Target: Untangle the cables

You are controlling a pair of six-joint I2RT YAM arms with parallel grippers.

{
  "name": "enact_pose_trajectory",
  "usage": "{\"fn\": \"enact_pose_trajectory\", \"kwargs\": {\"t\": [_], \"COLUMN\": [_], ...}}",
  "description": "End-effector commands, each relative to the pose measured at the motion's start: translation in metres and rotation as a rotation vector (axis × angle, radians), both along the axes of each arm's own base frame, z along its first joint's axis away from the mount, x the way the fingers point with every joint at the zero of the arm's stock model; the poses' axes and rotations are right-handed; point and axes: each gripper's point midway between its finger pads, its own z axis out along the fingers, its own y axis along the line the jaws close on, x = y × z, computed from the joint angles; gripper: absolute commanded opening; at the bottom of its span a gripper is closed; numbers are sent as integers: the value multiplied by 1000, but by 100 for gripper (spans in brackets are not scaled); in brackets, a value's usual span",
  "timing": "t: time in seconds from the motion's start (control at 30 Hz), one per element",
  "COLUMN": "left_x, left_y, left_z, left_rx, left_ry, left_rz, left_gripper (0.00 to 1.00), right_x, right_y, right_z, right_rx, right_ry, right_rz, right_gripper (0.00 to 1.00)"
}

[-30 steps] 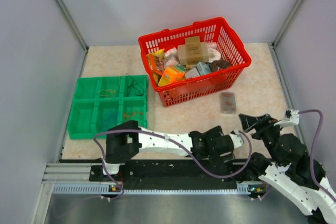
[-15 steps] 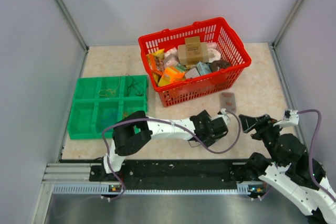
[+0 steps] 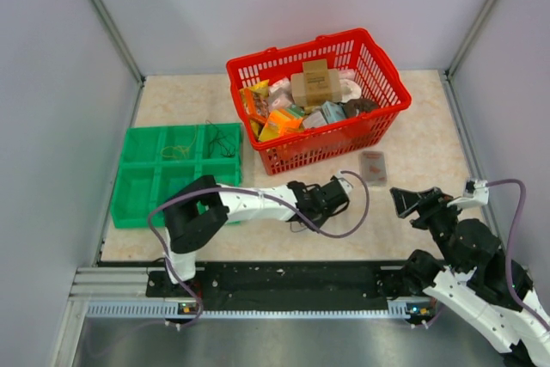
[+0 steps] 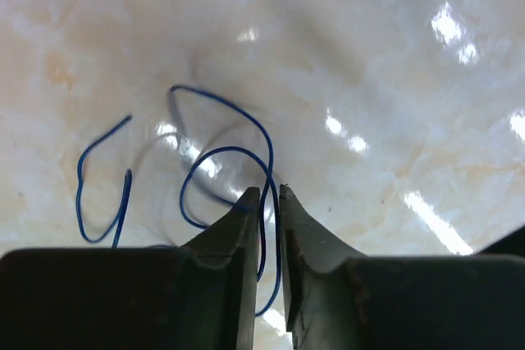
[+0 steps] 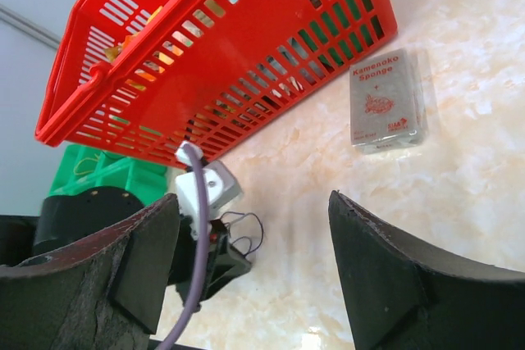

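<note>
A thin blue cable [image 4: 223, 150] lies in loose loops on the marble tabletop. My left gripper [image 4: 267, 190] is lowered onto it, the jaws drawn nearly together with two strands of the blue cable running between them. In the top view the left gripper [image 3: 302, 211] sits in front of the red basket. The right wrist view shows the same cable [image 5: 250, 231] curling out beside the left gripper's dark fingers. More cables, black [image 3: 219, 139] and yellow [image 3: 176, 152], lie in the green tray. My right gripper [image 3: 412, 199] [image 5: 254, 196] hangs open and empty to the right.
A green compartment tray [image 3: 137, 139] stands at the left. A red basket [image 3: 292, 58] full of packaged goods is at the back middle. A small sponge packet [image 3: 373, 167] [image 5: 384, 100] lies flat in front of the basket's right end. Grey walls enclose the table.
The left arm has swung leftwards from near the right arm to the middle of the table, and its jaws have closed from wide open onto the blue cable. The right arm stays put.
</note>
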Motion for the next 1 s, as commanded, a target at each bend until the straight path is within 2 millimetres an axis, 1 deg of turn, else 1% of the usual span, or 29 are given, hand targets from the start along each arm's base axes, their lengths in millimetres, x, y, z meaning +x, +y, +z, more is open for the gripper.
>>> {"fn": "enact_pose_trajectory", "kwargs": {"t": [0.0,0.03,0.13,0.17,0.3,0.33,0.4,0.43,0.47,0.53,0.57,0.6,0.67,0.7,0.73,0.8,0.83,0.87,0.93,0.97], "left_x": [-9,-7,1,5,5,9,12,18,24,42,51,61,72,76,81,90,94,100,106,107], "left_y": [-8,-5,10,16,43,48,69,82,96,132,154,173,209,224,241,276,297,322,365,383], "left_z": [55,64,96,106,134,150,158,166,169,178,190,199,226,249,267,290,297,299,300,299], "left_rx": [-183,-205,-302,-349,-592,-686,-792,-838,-864,-889,-907,-914,-941,-969,-974,-934,-888,-824,-701,-657], "left_ry": [-10,-30,-50,-48,10,-11,-1,-15,-27,-89,-148,-191,-280,-337,-392,-493,-541,-593,-654,-668], "left_rz": [1,11,61,83,130,138,184,228,280,422,504,564,648,673,709,814,894,1000,1190,1266], "left_gripper": [14,9,0,0,0,0,0,0,0,0,0,0,0,0,0,0,0,0,0,0], "right_x": [-8,-8,-9,-9,-8,-9,-8,-8,-8,-8,-8,-7,-7,-7,-7,-7,-7,-7,-7,-7], "right_y": [-9,-9,-9,-8,-8,-8,-8,-7,-7,-8,-8,-7,-7,-6,-7,-6,-5,-5,-4,-4], "right_z": [16,16,16,16,15,15,14,14,13,12,13,12,13,13,14,14,14,14,15,16], "right_rx": [85,84,82,82,82,84,86,84,83,82,83,82,83,85,87,88,87,90,91,90], "right_ry": [-74,-72,-75,-75,-74,-75,-74,-72,-69,-70,-70,-68,-69,-70,-73,-73,-72,-74,-75,-78], "right_rz": [-6,-1,2,4,2,4,3,3,3,2,0,2,2,3,3,8,8,9,12,13], "right_gripper": [73,73,73,73,73,73,73,73,73,73,73,73,74,74,74,74,74,74,74,74]}}
